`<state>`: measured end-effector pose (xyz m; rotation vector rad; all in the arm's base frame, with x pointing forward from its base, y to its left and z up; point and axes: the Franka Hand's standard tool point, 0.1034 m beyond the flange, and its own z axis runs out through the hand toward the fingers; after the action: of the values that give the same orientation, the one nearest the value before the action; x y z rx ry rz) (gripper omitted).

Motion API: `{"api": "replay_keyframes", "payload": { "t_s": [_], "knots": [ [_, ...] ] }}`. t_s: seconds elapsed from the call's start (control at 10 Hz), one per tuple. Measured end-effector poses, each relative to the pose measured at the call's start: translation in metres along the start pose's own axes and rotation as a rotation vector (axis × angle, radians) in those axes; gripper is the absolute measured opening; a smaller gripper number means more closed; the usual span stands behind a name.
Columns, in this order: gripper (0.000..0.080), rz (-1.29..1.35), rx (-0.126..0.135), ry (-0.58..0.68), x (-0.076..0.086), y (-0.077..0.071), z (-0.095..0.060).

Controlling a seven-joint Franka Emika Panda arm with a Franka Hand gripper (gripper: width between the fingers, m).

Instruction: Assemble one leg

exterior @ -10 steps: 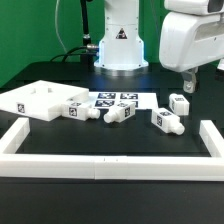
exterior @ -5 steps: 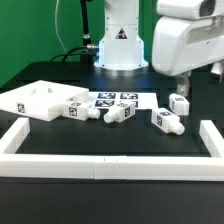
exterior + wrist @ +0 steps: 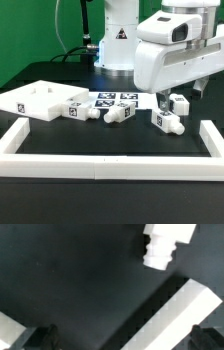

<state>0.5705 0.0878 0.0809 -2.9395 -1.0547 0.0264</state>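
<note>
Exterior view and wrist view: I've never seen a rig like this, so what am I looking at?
The big white machine is a robot arm. The exterior view comes from a camera standing off it; the wrist view looks from its wrist, past its gripper, whose two dark fingers are open and hold nothing. On the black table lie a flat white panel, the marker board, several stubby tagged legs, such as this leg, and long white rails. The wrist view shows one leg and part of a rail.

A white panel (image 3: 35,98) lies near the marker board (image 3: 118,99), outside the white border rails (image 3: 100,167).
</note>
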Motion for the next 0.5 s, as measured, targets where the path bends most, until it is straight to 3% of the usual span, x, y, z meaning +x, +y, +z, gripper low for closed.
{"api": "replay_keyframes", "payload": {
  "t_s": [0.3, 0.5],
  "knots": [
    [0.0649, 0.005, -0.006, 0.014, -0.006, 0.001, 0.007],
    [0.0649, 0.000, -0.012, 0.034, -0.030, -0.007, 0.029]
  ]
}}
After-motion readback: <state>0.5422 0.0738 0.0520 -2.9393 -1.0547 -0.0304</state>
